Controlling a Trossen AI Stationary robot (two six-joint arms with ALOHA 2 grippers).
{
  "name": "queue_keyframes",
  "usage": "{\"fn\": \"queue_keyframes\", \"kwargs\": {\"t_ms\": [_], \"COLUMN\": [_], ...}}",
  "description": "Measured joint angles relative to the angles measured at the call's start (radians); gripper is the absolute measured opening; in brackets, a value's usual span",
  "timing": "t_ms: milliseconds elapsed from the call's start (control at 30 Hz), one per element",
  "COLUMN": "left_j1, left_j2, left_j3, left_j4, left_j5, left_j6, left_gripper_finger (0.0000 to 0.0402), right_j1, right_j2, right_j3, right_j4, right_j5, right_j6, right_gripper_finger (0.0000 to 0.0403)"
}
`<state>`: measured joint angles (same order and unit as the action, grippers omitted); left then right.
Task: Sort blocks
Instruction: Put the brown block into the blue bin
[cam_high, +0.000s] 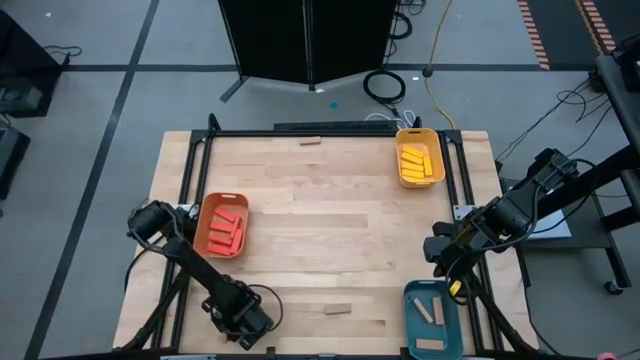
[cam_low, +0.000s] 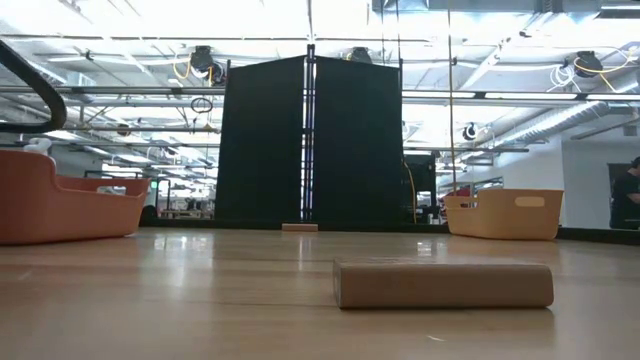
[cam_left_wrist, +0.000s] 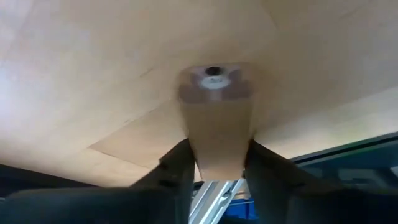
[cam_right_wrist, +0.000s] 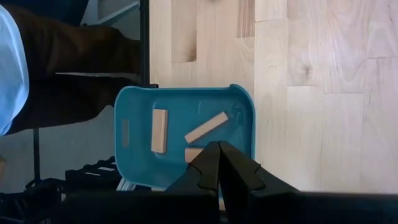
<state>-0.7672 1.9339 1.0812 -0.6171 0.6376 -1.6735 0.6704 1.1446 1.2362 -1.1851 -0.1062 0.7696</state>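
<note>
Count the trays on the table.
3: orange tray at the left side, yellow tray at the far right, teal tray at the near right. None appears hidden.

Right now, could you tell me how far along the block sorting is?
Mostly done: red blocks fill the orange tray, yellow blocks the yellow tray, three tan blocks the teal tray. In hand: the left gripper holds a tan block. Left: two tan blocks, one by the near edge, one at the far edge.

Industrial lab: exposed ceiling ducts (cam_low: 520, 120), floor cables (cam_high: 400, 80), framed workbench (cam_high: 330, 230)
</note>
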Motion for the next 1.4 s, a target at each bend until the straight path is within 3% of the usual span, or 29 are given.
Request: {"fn": "queue_keyframes", "kwargs": {"t_ms": [100,267,467,600,667,867,1067,1200,1400], "left_j1": [0.0,0.001,0.057,0.136,0.186,0.349,0.473,0.491,0.505], "left_j2": [0.0,-0.029,-0.157,-0.234,-0.241,-0.185,-0.017,0.148,0.397], "left_j3": [0.01,0.049,0.093,0.115,0.116,0.118,0.141,0.292,0.647], "left_j4": [-0.008,-0.04,0.01,0.162,0.284,0.702,1.008,1.023,1.017], "left_j5": [-0.01,-0.159,-0.559,-0.818,-0.87,-0.867,-0.779,-0.703,-0.606], "left_j6": [0.039,0.061,0.095,0.245,0.374,0.767,0.849,0.895,0.971], "left_gripper_finger": [0.0084,0.0079,0.0084,0.0086,0.0087,0.0089,0.009,0.009,0.009], "right_j1": [0.0,0.0,-0.001,-0.001,-0.001,-0.001,-0.001,-0.001,-0.001], "right_j2": [0.0,0.0,0.0,0.0,0.0,0.0,0.0,0.0,0.0], "right_j3": [0.0,0.0,0.0,0.0,0.0,0.0,0.0,0.0,0.0], "right_j4": [0.0,0.0,0.01,0.027,0.038,0.053,0.055,0.053,0.053], "right_j5": [0.0,0.0,0.0,0.0,0.0,0.001,0.005,0.036,0.083], "right_j6": [0.001,0.014,0.023,0.03,0.03,0.03,0.036,0.089,0.143], "right_gripper_finger": [0.0,0.0,0.0,0.0,0.0,0.0,0.0,0.0,0.0]}}
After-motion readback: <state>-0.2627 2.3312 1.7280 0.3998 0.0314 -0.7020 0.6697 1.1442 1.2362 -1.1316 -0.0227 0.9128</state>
